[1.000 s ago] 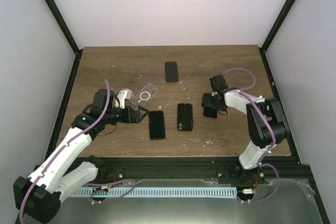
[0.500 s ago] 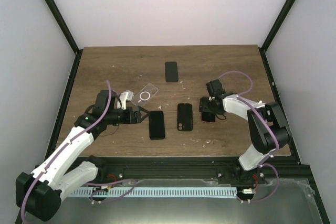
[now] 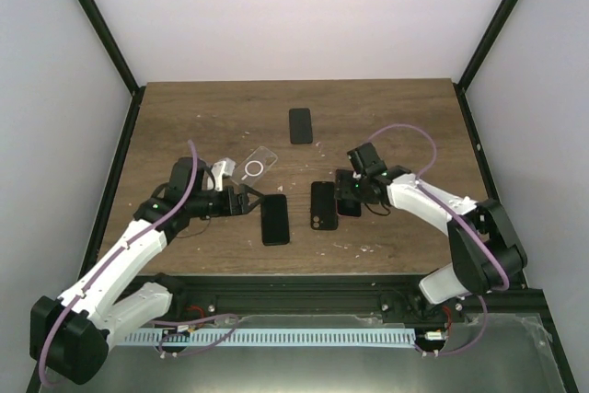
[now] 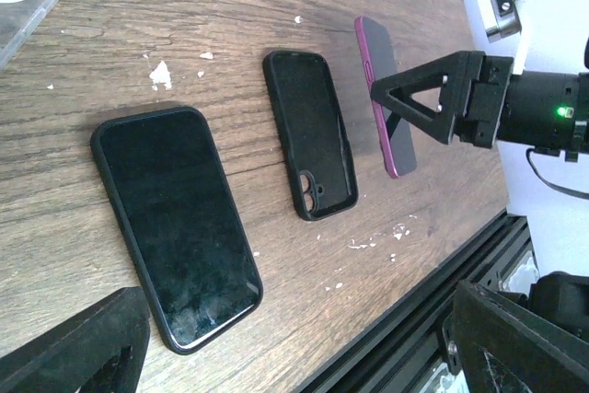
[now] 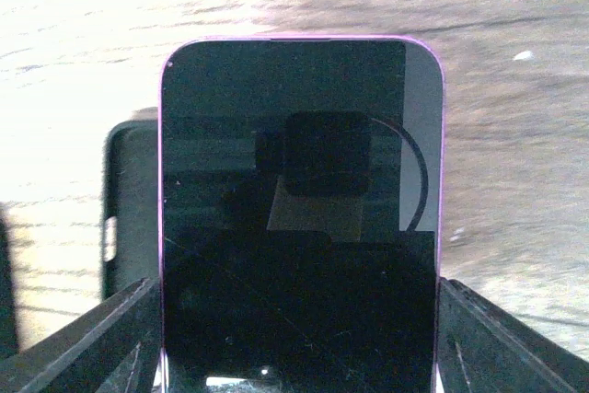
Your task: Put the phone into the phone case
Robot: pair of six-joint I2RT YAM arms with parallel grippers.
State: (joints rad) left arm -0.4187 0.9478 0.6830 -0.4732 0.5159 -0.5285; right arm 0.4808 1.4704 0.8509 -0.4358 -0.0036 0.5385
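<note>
My right gripper [image 3: 354,192] is shut on a purple-edged phone [image 5: 299,218] and holds it above the table, just right of the empty black phone case [image 3: 323,205]. The phone also shows in the left wrist view [image 4: 385,94], tilted on its edge beside the case [image 4: 310,132]. In the right wrist view the case [image 5: 129,209] peeks out left of the phone. My left gripper [image 3: 247,200] is open and empty, just left of a black phone [image 3: 274,219] lying flat, which also shows in the left wrist view [image 4: 175,223].
A clear case with a white ring [image 3: 257,165] lies behind my left gripper. Another black phone [image 3: 300,124] lies at the back middle. The table's front edge [image 4: 433,292] runs close to the phones.
My right gripper has carried the purple phone leftward, from the right side of the table to beside the black case. My left arm has barely moved.
</note>
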